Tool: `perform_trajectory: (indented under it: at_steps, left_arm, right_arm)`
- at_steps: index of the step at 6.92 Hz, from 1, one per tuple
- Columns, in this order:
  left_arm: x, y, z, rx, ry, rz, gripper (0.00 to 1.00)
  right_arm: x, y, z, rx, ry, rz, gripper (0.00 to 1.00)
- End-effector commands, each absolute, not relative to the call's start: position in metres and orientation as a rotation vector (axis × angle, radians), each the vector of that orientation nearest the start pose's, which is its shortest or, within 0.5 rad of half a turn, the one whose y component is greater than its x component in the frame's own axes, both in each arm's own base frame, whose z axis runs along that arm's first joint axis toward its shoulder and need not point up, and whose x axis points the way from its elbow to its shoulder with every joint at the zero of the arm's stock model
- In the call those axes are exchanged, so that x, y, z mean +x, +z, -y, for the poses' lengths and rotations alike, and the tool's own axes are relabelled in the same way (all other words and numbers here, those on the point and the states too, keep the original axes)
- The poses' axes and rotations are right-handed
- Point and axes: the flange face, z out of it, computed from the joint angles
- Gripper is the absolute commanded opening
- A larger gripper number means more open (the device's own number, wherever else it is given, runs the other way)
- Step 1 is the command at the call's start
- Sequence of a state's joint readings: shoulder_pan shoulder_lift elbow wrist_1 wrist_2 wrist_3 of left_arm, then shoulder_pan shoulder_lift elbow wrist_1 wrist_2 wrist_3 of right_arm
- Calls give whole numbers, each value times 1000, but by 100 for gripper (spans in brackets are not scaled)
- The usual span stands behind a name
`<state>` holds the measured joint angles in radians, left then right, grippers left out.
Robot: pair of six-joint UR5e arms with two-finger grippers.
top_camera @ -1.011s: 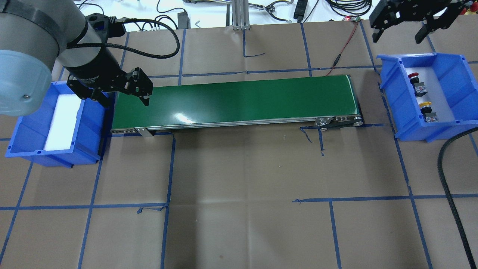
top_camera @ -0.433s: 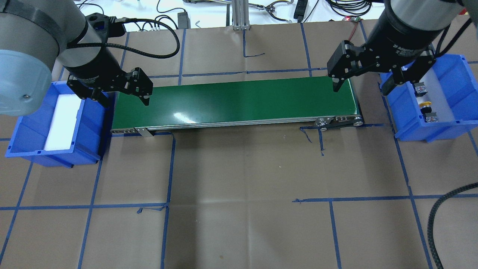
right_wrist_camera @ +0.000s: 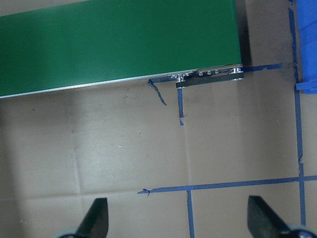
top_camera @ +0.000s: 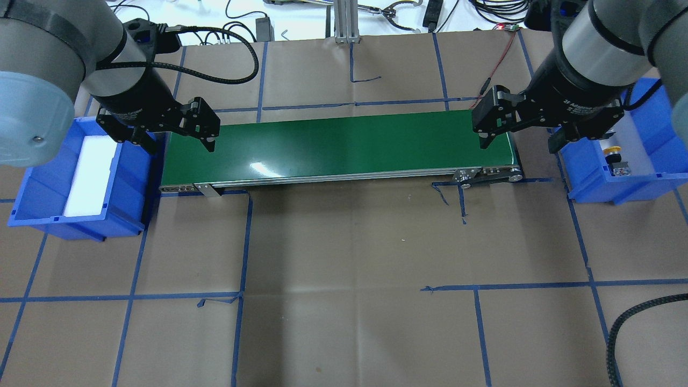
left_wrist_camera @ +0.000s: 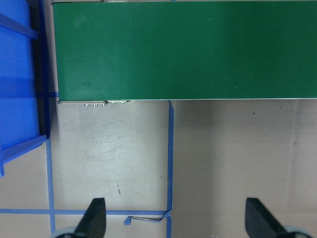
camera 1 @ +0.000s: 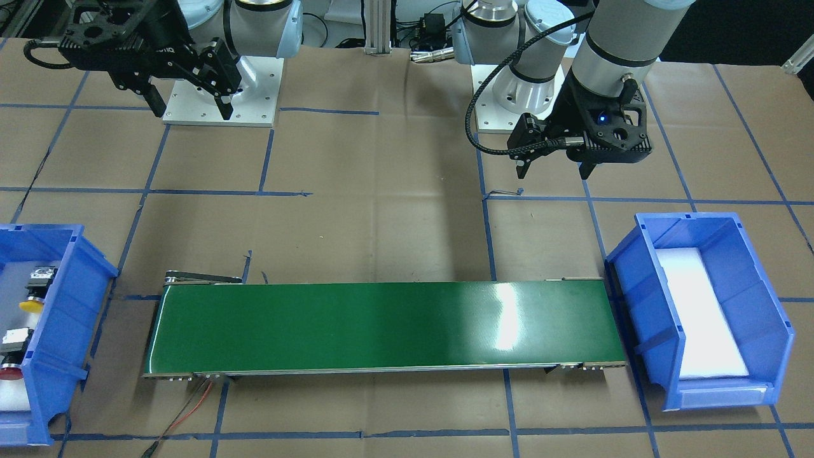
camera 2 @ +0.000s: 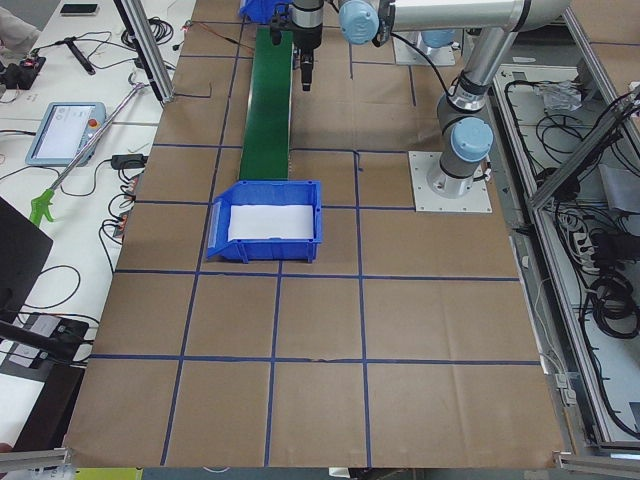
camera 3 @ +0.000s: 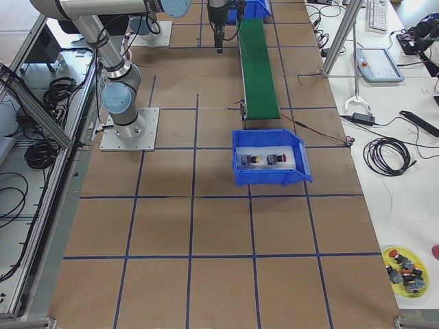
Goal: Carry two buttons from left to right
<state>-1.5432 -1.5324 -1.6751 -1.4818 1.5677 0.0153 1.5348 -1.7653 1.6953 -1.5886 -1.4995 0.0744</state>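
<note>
The yellow button [top_camera: 613, 151] and the red button [camera 1: 9, 371] lie in the blue bin [top_camera: 618, 191] at the right end of the belt; the yellow one also shows in the front view [camera 1: 30, 305]. In the overhead view my right arm hides the red button. My right gripper [top_camera: 518, 145] is open and empty, above the bare table in front of the belt's right part. My left gripper [top_camera: 176, 143] is open and empty above the bare table in front of the belt's left part. Both wrist views show spread fingers [left_wrist_camera: 94, 220] [right_wrist_camera: 97, 219] with nothing between them.
A green conveyor belt [top_camera: 344, 145] runs between the two bins. The left blue bin [top_camera: 129, 183] holds only a white foam pad [top_camera: 88, 174]. Brown paper with blue tape lines covers the table. A black cable [top_camera: 623, 328] loops at the front right.
My right arm has swung in from the back right, over the right bin, to the bare table in front of the belt's right part, and now covers the red button. The left arm has not moved.
</note>
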Motion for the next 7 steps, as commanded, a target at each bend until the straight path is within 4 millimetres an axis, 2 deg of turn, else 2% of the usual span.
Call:
perform_trajectory:
  at_steps: [1,7]
  left_arm:
    - [-120,464,481,-19,-36,-3144,100]
    - [-120,463,481,-19,-36,-3144,100]
  right_arm:
    - [119,518,426,183,-140,-3060,100]
    - [115,499,438,189,-73,-3099,100]
